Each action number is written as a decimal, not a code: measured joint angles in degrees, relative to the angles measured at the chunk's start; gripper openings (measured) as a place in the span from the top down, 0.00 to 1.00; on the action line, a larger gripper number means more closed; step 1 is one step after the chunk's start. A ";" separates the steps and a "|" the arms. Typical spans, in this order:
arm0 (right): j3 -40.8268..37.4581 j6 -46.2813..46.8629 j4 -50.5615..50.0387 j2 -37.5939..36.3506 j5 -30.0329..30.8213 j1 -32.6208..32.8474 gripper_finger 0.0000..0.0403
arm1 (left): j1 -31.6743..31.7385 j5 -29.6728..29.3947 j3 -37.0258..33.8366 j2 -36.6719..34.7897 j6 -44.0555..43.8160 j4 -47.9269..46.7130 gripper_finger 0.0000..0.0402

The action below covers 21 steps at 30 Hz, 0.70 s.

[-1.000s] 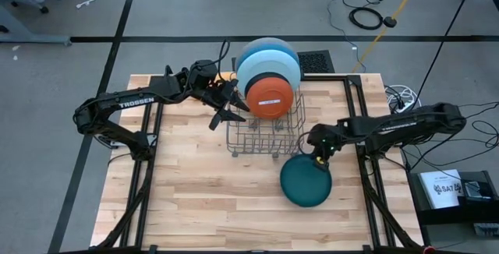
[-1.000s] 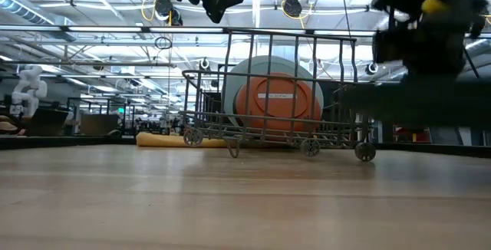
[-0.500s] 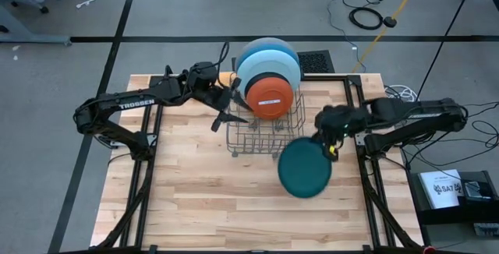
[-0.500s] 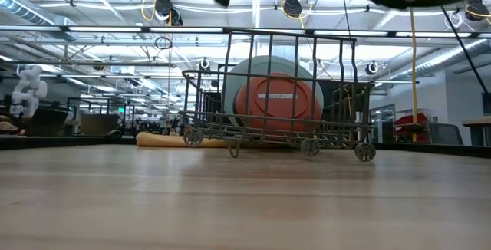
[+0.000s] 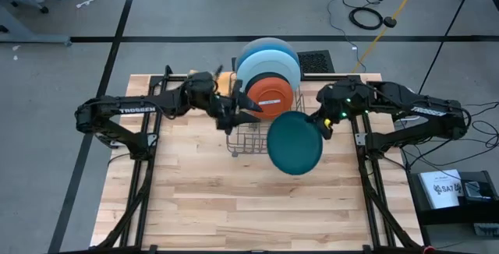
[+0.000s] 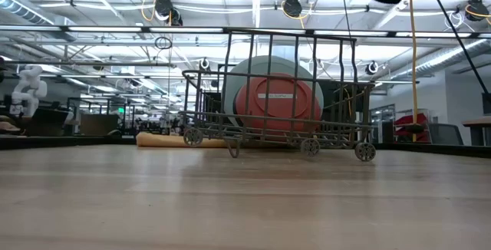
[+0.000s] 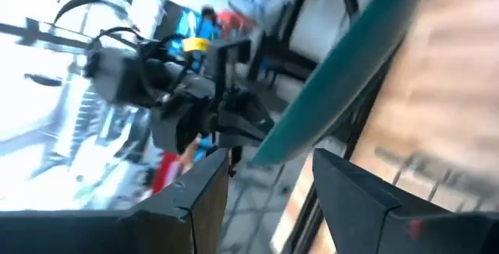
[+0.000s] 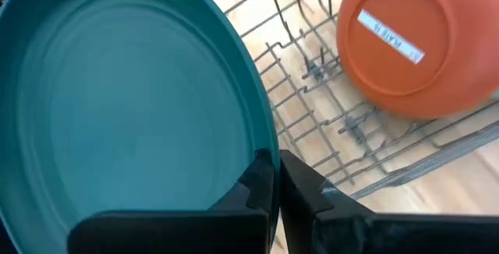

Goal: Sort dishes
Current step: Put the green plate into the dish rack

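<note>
**Operator A:** Where was the teal plate (image 5: 295,142) at that point?

**Operator B:** It was held in the air over the front edge of the wire rack (image 5: 261,133), clear of the desk (image 5: 195,199). The right end effector (image 5: 325,125) was clamped shut on its rim – the right wrist view showed both dark fingers pinching the edge. The orange plate (image 5: 269,96) stood upright in the rack, a dark plate and then the large blue plate (image 5: 273,65) behind it, with a grey plate (image 5: 261,46) at the back.

**Operator A:** And the left arm?

**Operator B:** The left end effector (image 5: 238,114) hovered just beside the rack's left side, fingers spread, holding nothing.

**Operator A:** Risks, in your judgement?

**Operator B:** Three. The grip was on the rim only, so a smooth, glossy plate could pivot or slip if the arm swung fast. The plate's lower edge could catch a thin wire tine and tip the light rack, which stood on small feet. The two end effectors were near each other, so a collision was possible.

**Operator A:** Materials?

**Operator B:** The plates were round, shallow and hard-looking, with faint concentric rings – the orange one carried a white sticker (image 8: 391,36). The rack was bare thin metal wire. The desk was pale planked wood.
</note>
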 joint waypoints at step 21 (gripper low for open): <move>0.00 -0.36 4.96 8.30 -10.85 -8.33 1.00 | -10.81 -28.63 -0.09 4.27 18.13 -1.72 0.63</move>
